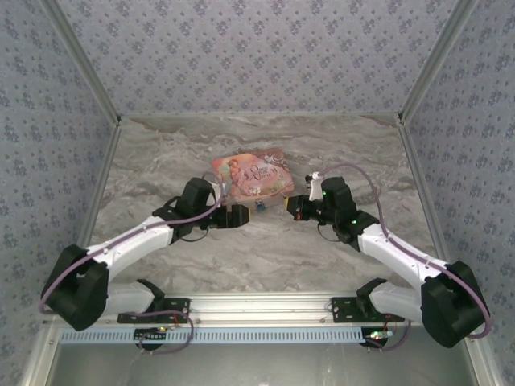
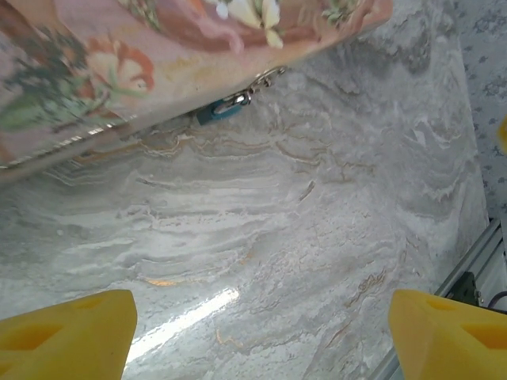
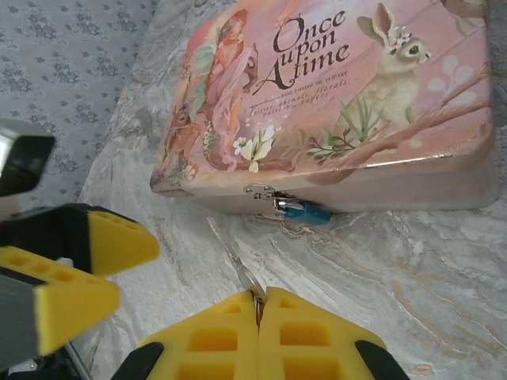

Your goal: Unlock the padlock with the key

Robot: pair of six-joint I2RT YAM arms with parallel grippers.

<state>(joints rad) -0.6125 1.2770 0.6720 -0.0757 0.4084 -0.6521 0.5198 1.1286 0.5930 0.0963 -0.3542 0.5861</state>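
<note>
The right gripper (image 3: 258, 305) is pinched closed on the key (image 3: 231, 255), whose thin blade sticks out from between the yellow pads and slants over the marble table (image 3: 380, 269) toward the pink box (image 3: 341, 87), its tip stopping short of it. The blue-teal padlock (image 3: 306, 211) hangs at the clasp on the box's front wall. The left gripper (image 2: 261, 332) faces that wall, jaws wide apart with nothing between them.

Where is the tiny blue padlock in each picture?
Top external: padlock at the centre, against the near edge of the pink box.
Left wrist: padlock top middle, under the box's edge.
Right wrist: padlock at the centre, on the box's clasp.
Shared landmark: the pink box.
</note>
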